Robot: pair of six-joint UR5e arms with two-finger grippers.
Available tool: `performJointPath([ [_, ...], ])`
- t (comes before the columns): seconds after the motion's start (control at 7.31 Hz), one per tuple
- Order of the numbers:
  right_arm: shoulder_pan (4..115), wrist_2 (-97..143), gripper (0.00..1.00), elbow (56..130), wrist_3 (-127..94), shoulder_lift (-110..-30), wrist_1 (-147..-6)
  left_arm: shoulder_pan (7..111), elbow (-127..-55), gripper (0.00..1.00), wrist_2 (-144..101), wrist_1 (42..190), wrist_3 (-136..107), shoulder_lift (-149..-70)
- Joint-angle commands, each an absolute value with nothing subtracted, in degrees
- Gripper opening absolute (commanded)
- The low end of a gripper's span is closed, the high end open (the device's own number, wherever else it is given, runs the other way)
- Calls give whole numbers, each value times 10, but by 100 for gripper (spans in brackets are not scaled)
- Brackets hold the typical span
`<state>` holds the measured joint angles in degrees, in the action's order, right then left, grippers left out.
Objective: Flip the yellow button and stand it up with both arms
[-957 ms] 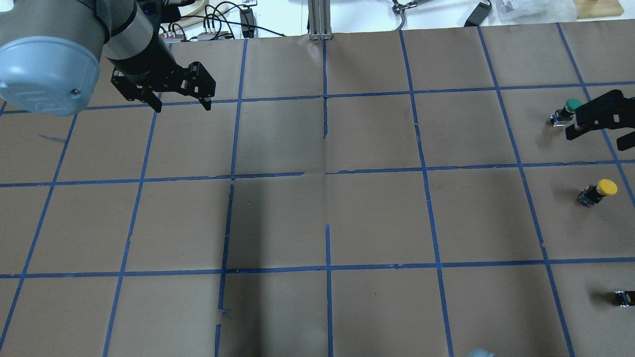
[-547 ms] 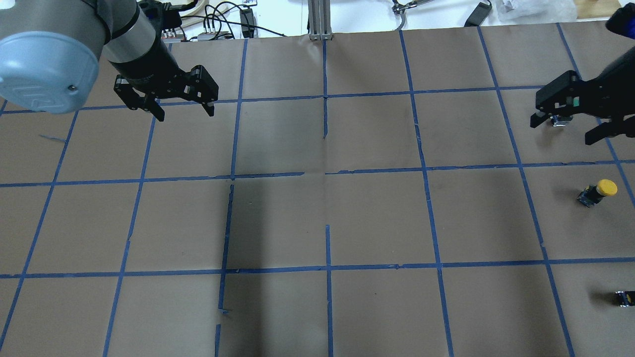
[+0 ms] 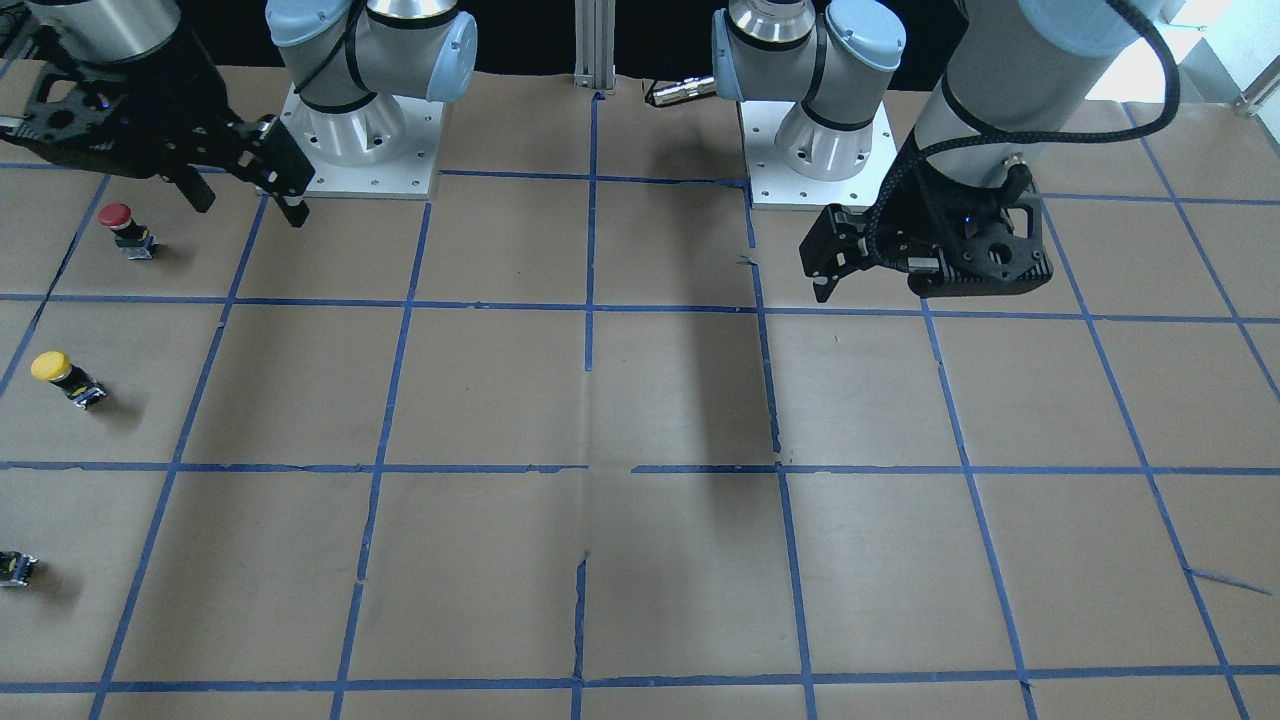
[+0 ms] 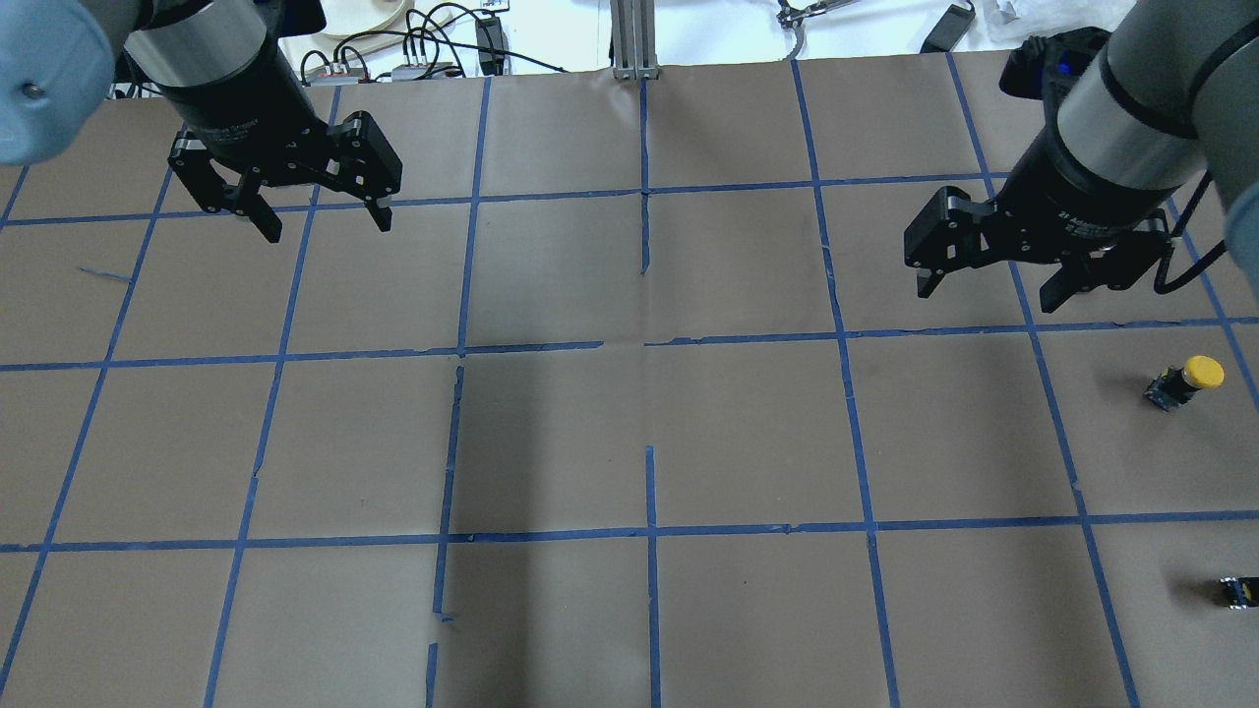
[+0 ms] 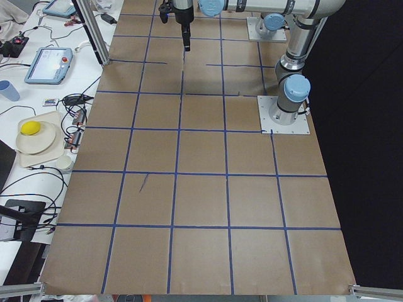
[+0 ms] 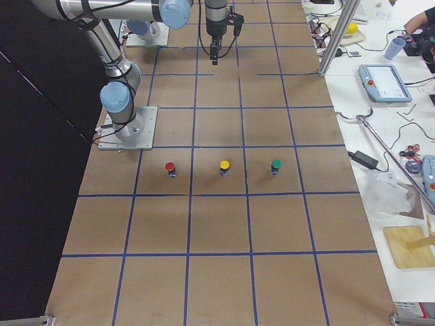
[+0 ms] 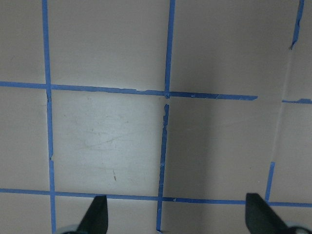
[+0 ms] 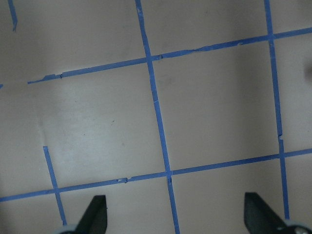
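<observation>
Yellow button [image 4: 1183, 381]: likely light, rigid, cap slippery; grip blocky base. Left gripper [image 4: 327, 228], right gripper [image 4: 987, 295]: jaws wide, empty.

The table [image 4: 748, 433] is covered in brown paper marked into squares with blue tape [image 4: 651, 531], torn in places; on the robot's right side stand a red button [image 6: 170, 167], the yellow button [image 6: 224, 166] and a green button [image 6: 276, 165], in a row, one per square, well apart; two pale base plates [image 3: 410, 160] sit at the robot's edge.
</observation>
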<state>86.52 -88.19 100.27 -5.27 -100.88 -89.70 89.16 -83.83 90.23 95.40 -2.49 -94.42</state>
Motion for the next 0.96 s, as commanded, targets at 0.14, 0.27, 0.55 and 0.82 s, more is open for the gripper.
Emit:
performJointPath([
  [0.14, 872, -840, 100, 997, -54, -1014, -890, 897, -836, 100, 905, 940, -19, -944],
  [0.27, 872, -853, 100, 988, -54, -1011, -884, 896, -832, 100, 905, 940, -18, -945],
  [0.55, 872, -877, 100, 923, -61, -966, -850, 893, -831, 100, 900, 940, -11, -938],
  [0.82, 873, -877, 100, 911, -62, -959, -833, 892, -833, 100, 900, 940, 7, -937],
])
